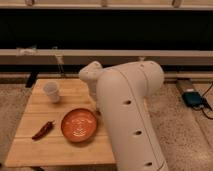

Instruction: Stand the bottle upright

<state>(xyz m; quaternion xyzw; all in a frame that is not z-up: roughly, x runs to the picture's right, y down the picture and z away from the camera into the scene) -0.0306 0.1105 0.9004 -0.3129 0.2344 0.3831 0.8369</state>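
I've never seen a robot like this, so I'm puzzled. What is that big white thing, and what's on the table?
The big white thing is a robot's arm, seen very close. There is only one camera, and it looks down on the scene; I cannot tell where it is fixed. The arm bends over a wooden table. Its claw, the part that grabs, is hidden behind the arm over the table's right side, so I cannot see if it holds anything. On the table are a white cup, an orange bowl and a red chili. The robot is meant to stand a bottle upright, but no bottle shows here. It may be behind the arm.
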